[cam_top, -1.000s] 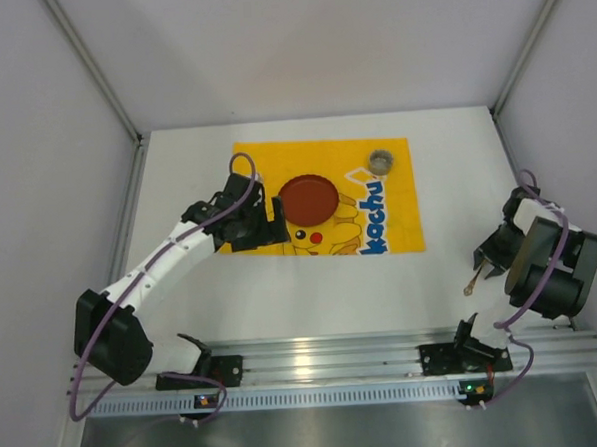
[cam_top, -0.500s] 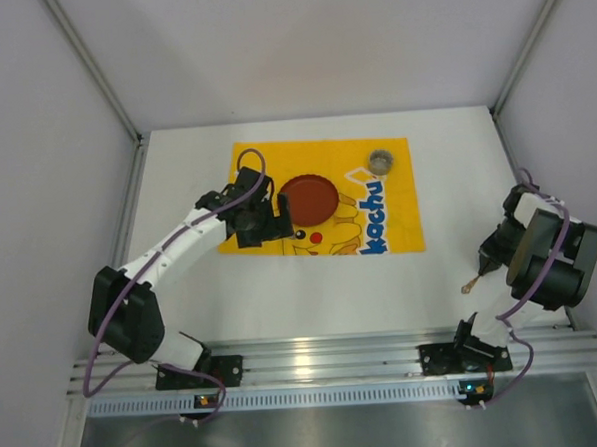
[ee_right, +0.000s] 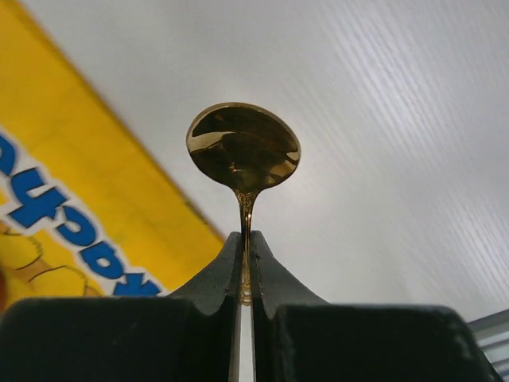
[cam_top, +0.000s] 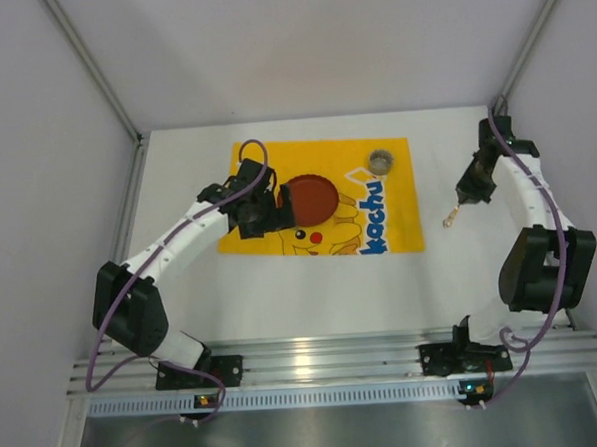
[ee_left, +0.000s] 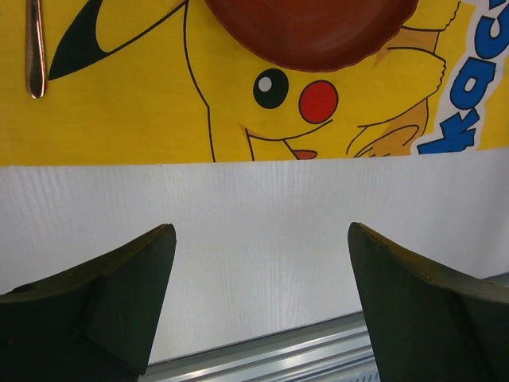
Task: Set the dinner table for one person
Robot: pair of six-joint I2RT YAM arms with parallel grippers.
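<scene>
Dinner table (cam_top: 282, 294), right hand (ee_right: 245, 256) — pinching spoon (ee_right: 243, 147)

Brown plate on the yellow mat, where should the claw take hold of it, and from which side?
Take the brown plate by its rim at the left edge, nearest the open left claw, coming from above with one finger inside and one outside. It lies flat on the yellow mat, round and shallow, probably too wide to span, so the rim looks like the only hold.

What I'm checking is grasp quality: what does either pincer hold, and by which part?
The right pincer grips a gold spoon by its handle, with the bowl sticking out ahead. The left pincer is open and holds nothing.
</scene>
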